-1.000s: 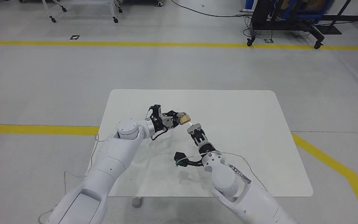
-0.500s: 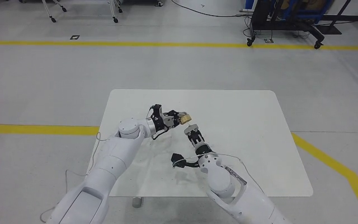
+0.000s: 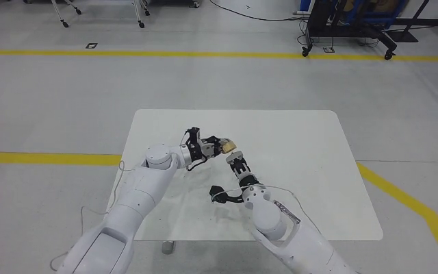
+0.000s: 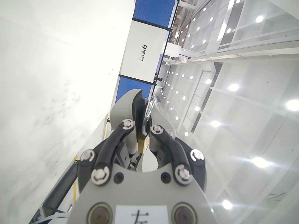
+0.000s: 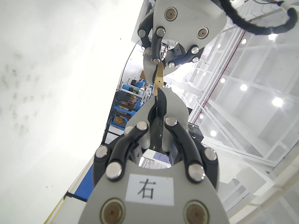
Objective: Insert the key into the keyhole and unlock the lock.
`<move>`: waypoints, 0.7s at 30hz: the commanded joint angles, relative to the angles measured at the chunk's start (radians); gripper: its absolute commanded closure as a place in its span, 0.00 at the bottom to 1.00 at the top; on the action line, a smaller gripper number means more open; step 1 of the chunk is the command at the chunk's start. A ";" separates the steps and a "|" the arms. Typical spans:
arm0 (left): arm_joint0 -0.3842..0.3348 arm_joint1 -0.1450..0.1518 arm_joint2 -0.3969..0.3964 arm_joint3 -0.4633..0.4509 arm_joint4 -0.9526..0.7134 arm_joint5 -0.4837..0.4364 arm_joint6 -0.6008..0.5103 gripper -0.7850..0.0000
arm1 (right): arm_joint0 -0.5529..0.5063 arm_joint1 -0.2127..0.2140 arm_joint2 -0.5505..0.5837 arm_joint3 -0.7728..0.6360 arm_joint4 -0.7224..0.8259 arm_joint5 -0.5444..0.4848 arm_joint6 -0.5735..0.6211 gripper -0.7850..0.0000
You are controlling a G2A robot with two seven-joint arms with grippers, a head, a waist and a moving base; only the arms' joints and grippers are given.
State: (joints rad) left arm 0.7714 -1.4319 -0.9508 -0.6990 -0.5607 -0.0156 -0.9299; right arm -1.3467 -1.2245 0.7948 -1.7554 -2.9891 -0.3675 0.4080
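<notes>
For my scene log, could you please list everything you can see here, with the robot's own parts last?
lock: one, brass, held above the table in the left gripper.
key: one, dark head, clamped in the right gripper, pointing at the lock; I cannot tell if it is inserted.
table: one, white, under both arms.
floor lines: several, yellow, on the grey floor around the table.
cart: one, dark, on the floor beyond the table's far right corner.
left gripper: one, grey and black, shut on the lock.
right gripper: one, grey and black, shut on the key, just below the lock.
</notes>
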 commanded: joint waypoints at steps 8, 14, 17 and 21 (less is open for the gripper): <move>-0.002 -0.002 0.005 -0.001 0.022 -0.024 -0.033 1.00 | 0.009 -0.013 0.009 0.010 -0.003 -0.017 0.003 1.00; -0.004 -0.005 0.004 0.004 0.024 -0.028 -0.043 1.00 | 0.008 -0.020 0.021 0.012 -0.004 -0.017 0.000 1.00; -0.004 -0.006 0.002 0.009 0.021 -0.027 -0.044 1.00 | 0.004 -0.023 0.027 0.011 -0.003 -0.016 -0.002 0.82; -0.006 -0.007 0.000 0.015 0.019 -0.024 -0.045 1.00 | -0.001 -0.026 0.032 0.011 -0.007 -0.015 -0.009 0.64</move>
State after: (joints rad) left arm 0.7659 -1.4391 -0.9504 -0.6857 -0.5416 -0.0406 -0.9759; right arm -1.3462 -1.2496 0.8258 -1.7442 -2.9952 -0.3832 0.4005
